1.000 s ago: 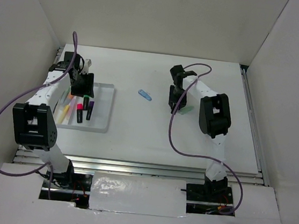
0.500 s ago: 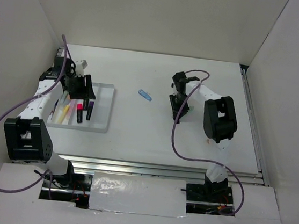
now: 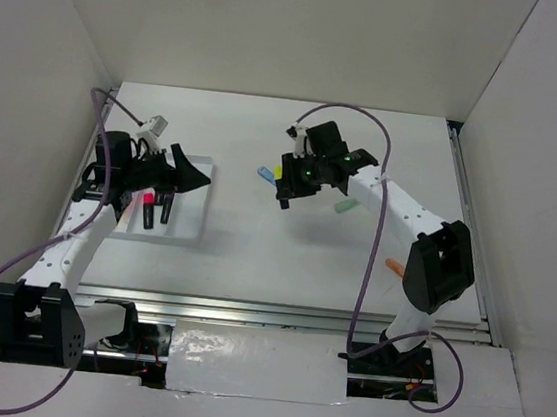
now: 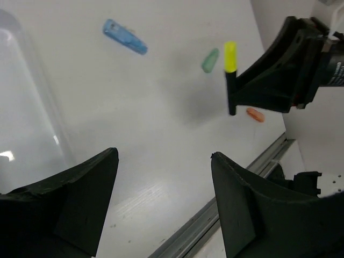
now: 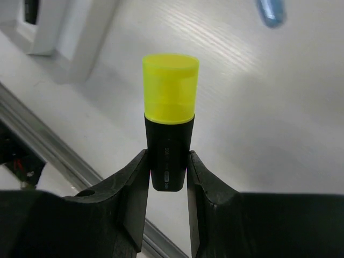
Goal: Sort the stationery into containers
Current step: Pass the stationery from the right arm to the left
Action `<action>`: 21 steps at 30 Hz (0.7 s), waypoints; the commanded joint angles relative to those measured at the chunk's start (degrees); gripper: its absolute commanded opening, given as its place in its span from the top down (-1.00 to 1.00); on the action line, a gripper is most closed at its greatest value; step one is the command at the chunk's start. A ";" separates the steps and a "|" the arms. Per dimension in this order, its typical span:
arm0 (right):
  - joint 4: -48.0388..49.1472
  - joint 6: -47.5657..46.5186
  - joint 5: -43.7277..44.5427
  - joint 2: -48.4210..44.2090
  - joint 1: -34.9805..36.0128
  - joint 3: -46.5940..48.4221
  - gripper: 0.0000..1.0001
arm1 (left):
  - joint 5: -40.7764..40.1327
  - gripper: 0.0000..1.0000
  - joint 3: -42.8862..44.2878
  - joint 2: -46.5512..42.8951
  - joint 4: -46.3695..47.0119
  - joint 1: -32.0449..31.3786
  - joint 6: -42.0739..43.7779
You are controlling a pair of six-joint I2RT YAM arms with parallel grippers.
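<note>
My right gripper (image 3: 285, 183) is shut on a highlighter (image 3: 279, 171) with a yellow cap and black body, held above the table's middle; the right wrist view shows the highlighter (image 5: 169, 126) upright between the fingers (image 5: 131, 183). My left gripper (image 3: 188, 172) is open and empty, over the right side of the white tray (image 3: 187, 231). The tray holds a pink marker (image 3: 146, 210), a dark purple one (image 3: 167, 206) and a pale yellow one (image 3: 121, 209). A blue piece (image 4: 124, 37), a mint piece (image 4: 210, 60) and an orange piece (image 4: 255, 114) lie loose on the table.
The blue piece (image 3: 264, 174) lies just left of the held highlighter, the mint one (image 3: 346, 206) to its right, the orange one (image 3: 393, 268) near the right arm's lower link. White walls enclose the table; a metal rail (image 3: 286, 315) runs along the near edge.
My right gripper has lifted the yellow highlighter and swung left toward the table's middle. My left arm has pulled back and tilted, its open jaws now pointing right over the tray's edge.
</note>
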 commanded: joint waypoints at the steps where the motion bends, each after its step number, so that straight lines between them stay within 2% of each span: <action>1: 4.99 5.11 -1.78 -0.06 4.56 2.66 1.00 | 0.50 -0.63 1.26 0.31 11.49 -6.51 -8.35; 4: 4.29 6.34 -0.46 1.26 7.63 5.91 1.00 | -1.26 -0.63 2.75 2.59 12.20 -11.17 -10.65; 7: 4.28 6.96 0.42 1.79 9.66 7.51 1.00 | -6.09 -0.59 5.30 4.18 8.00 -15.04 -9.95; 10: 4.72 7.23 0.51 1.09 10.71 7.60 1.00 | -8.20 -0.56 5.74 5.23 7.37 -16.99 -10.13; 21: 5.08 6.53 -2.83 -0.76 13.00 8.39 1.00 | -8.65 -0.45 6.71 9.45 7.10 -18.67 -11.27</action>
